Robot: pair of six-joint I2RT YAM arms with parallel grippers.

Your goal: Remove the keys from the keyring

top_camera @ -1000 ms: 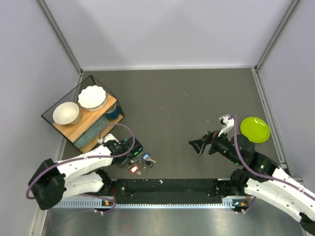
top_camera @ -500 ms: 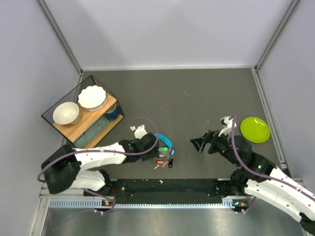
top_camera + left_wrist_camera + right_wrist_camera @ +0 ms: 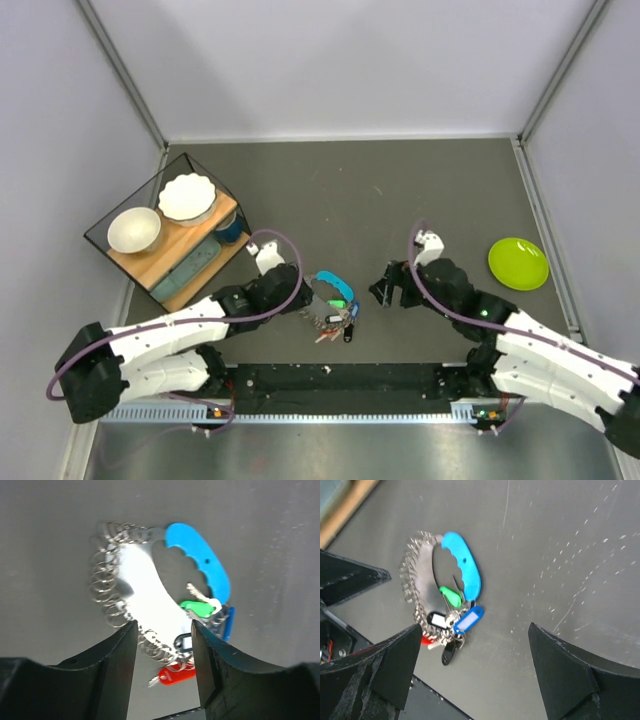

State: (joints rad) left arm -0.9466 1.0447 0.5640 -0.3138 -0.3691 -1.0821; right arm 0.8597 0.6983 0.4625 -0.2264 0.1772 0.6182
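Note:
The keyring [image 3: 322, 297] is a shiny metal crescent [image 3: 145, 600] lined with several small rings and closed by a blue plastic handle [image 3: 200, 565]. The keys [image 3: 338, 322] bunch at its lower end, with green [image 3: 200, 609], red [image 3: 172, 676], blue [image 3: 468, 620] and black [image 3: 436, 620] tags. My left gripper [image 3: 308, 303] comes in from the left. Its jaws [image 3: 164, 635] are part open above the crescent, with nothing between them. My right gripper [image 3: 385, 290] hovers just right of the bunch, wide open [image 3: 475, 627], holding nothing.
A lime-green plate [image 3: 518, 263] lies at the right of the table. A glass-sided box [image 3: 165, 240] with two white bowls on a wooden shelf stands at the left. A black strip [image 3: 340, 380] runs along the near edge between the arm bases.
The left arm swept the keyring from beside its base to the middle of the table. The right arm moved left toward it, and its jaws narrowed slightly.

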